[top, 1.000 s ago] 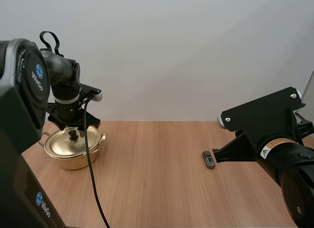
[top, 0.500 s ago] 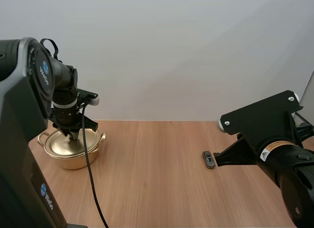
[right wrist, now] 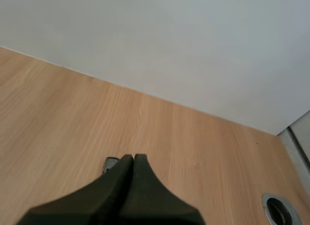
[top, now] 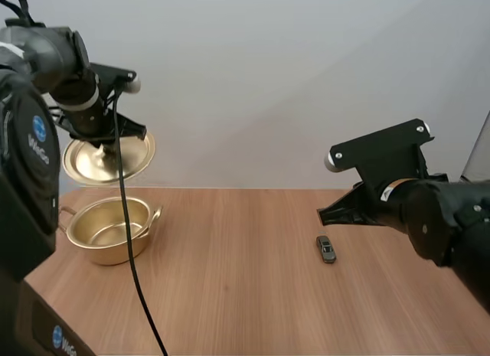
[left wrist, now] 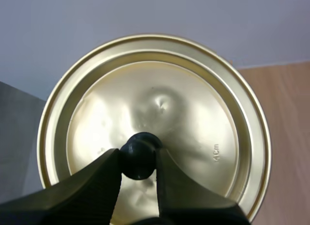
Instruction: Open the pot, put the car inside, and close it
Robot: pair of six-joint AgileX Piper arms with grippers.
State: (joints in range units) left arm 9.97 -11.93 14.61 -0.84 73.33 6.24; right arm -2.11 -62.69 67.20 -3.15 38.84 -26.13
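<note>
The toy car (top: 327,249) lies on the wooden table (top: 245,295), right of centre and well apart from the pot; its long axis runs from the near edge toward the far edge, the far end leaning slightly left; which end is its front I cannot tell. In the right wrist view the car (right wrist: 110,163) peeks out just past the fingertips, partly hidden by them.

The gold pot (top: 107,230) stands open at the table's left side, its 2 side handles showing, nothing visible inside. Its lid (top: 107,158) hangs in the air above the pot, tilted so its top face turns toward the high camera.

The left arm is raised high, wrist bent downward; the left gripper (left wrist: 138,159) pinches the lid's black knob (left wrist: 139,146) between its 2 fingers, the gold lid (left wrist: 193,113) spreading round behind it.

The right arm (top: 429,218) reaches in from the right, well above the table, angled forward and down; the right gripper (right wrist: 133,158) has its fingers pressed together as 1 dark wedge, holding nothing, its tip near the car and above the table.
</note>
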